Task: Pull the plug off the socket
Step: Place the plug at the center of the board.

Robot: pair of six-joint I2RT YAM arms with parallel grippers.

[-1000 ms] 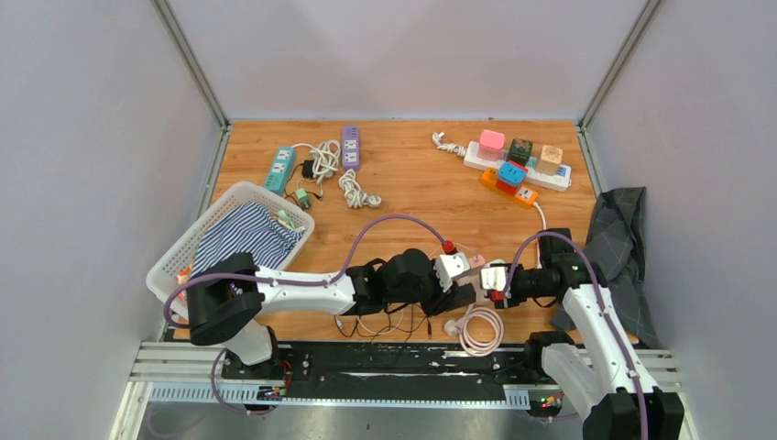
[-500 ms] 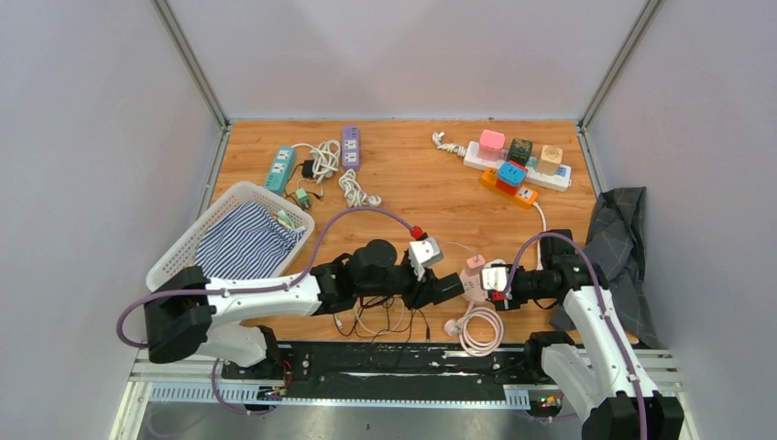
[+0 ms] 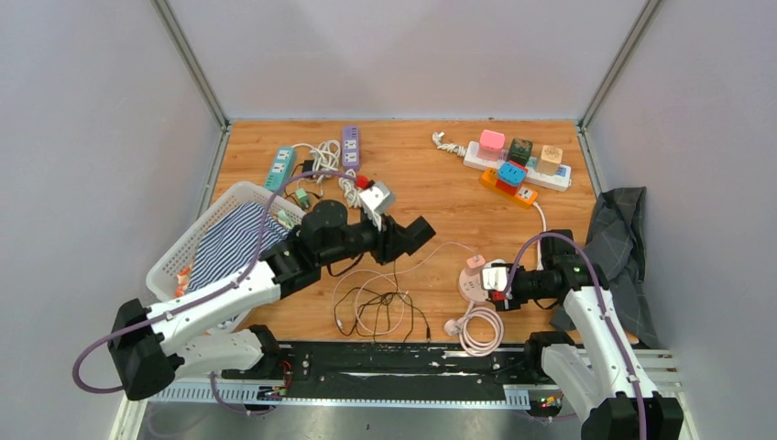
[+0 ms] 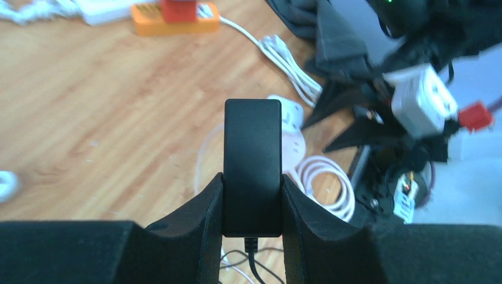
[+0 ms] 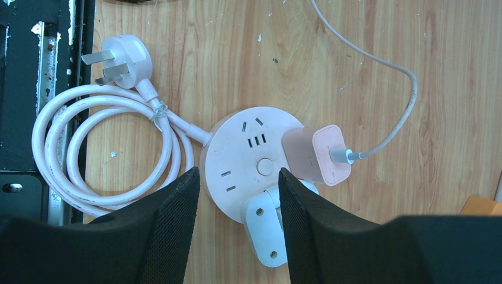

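Down at the near edge, the right gripper (image 5: 237, 177) sits over the round socket (image 5: 237, 148) with its jaws apart, one finger on either side of the disc's near rim. That is a brace rather than a grip, so a sideways tug could skate the socket across the table (image 3: 431, 183). And a tug looks possible! A pink charger (image 5: 314, 155) is plugged in at twelve o'clock on the socket face, and its pale lead runs off toward the black cord (image 3: 380, 307), heaped in loose loops at roughly nine o'clock from the socket. If those loops snag, a higher lift could drag lead, charger and socket together. Further out, at about ten o'clock from the socket in the overhead view, the left gripper (image 4: 251, 177) hangs above the wood with its jaws clamped tight on the black plug (image 4: 253, 142). It is already clear of the socket, a flat, smooth, matt black slab with rounded corners. It stands upright between the pads, cord dropping from its lower end. It looks slick, so a cord jerk could twist it loose.
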